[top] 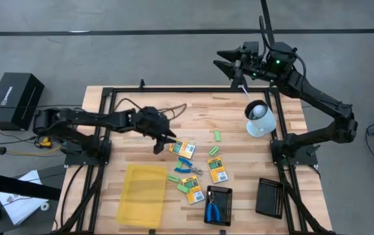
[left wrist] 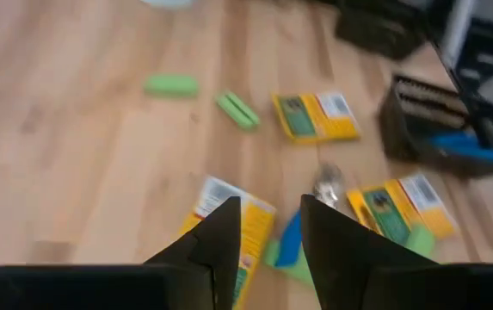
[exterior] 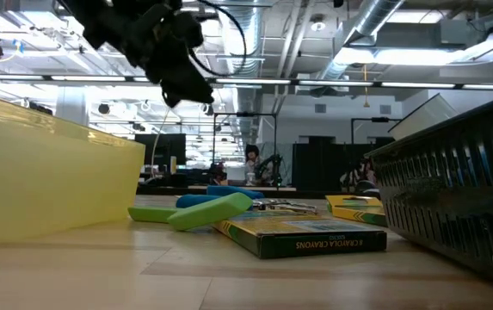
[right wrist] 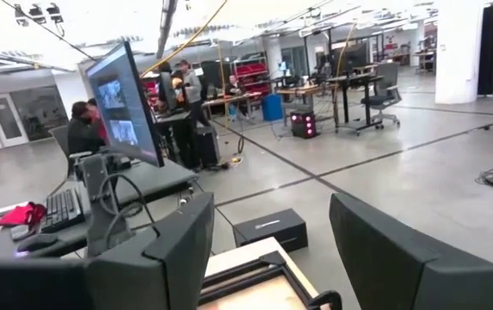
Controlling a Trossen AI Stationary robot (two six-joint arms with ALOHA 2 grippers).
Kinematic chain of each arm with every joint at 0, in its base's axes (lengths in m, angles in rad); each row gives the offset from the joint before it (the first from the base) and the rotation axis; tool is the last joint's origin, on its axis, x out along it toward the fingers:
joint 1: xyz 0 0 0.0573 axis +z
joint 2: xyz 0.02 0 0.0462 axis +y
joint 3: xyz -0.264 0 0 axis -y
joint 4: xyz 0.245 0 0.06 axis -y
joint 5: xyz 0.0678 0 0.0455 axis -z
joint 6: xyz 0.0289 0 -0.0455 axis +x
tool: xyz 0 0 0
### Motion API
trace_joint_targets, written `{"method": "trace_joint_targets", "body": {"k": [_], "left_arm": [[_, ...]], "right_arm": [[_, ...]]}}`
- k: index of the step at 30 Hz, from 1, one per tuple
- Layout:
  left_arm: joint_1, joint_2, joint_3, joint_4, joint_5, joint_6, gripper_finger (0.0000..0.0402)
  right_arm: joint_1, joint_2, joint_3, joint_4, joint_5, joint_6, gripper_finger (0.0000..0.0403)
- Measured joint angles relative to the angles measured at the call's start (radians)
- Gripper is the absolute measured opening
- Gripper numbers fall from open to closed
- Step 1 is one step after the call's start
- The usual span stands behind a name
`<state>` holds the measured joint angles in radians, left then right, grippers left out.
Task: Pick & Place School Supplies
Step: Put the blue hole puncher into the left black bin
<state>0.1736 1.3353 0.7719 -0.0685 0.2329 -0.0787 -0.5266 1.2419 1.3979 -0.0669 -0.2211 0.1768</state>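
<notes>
Several yellow-orange packs [top: 185,149] [top: 217,168] [top: 192,190] lie flat on the wooden table, with green blocks [top: 218,135] [top: 173,177] scattered among them. One pair of blue-handled pliers [top: 187,167] lies among the packs, and another [top: 211,210] rests in a black tray. My left gripper [top: 164,140] [left wrist: 268,250] hovers open above the table, slanting down, just left of the nearest pack [left wrist: 229,215]; nothing is between its fingers. My right gripper [top: 229,62] [right wrist: 272,250] is raised beyond the table's far right corner, open, holding nothing.
A translucent yellow tray [top: 144,194] stands at the near left. Two black ribbed trays [top: 226,196] [top: 269,196] stand at the near right. A white cylinder [top: 260,117] sits by the right frame post. Bare wood lies along the far left of the table.
</notes>
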Motion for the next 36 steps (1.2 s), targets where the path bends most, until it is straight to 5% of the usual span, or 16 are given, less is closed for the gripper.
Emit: {"method": "trace_joint_targets", "body": {"k": [11, 18, 29, 36], "left_arm": [[-0.107, 0.175, 0.000, -0.013, 0.019, -0.059, 0.0167], [-0.164, 0.203, 0.001, 0.011, -0.076, -0.076, 0.0201], [-0.170, 0.266, 0.013, 0.015, -0.107, -0.050, 0.0194], [-0.177, 0.392, 0.126, 0.015, -0.091, 0.048, 0.0193]], "right_arm": [[0.000, 0.000, 0.000, -0.001, -0.061, -0.001, 0.0224], [0.000, 0.000, 0.000, -0.003, -0.099, -0.027, 0.0224], [0.000, 0.000, 0.000, 0.000, -0.122, -0.027, 0.0224], [-0.007, 0.000, 0.000, 0.000, -0.122, -0.030, 0.0224]]}}
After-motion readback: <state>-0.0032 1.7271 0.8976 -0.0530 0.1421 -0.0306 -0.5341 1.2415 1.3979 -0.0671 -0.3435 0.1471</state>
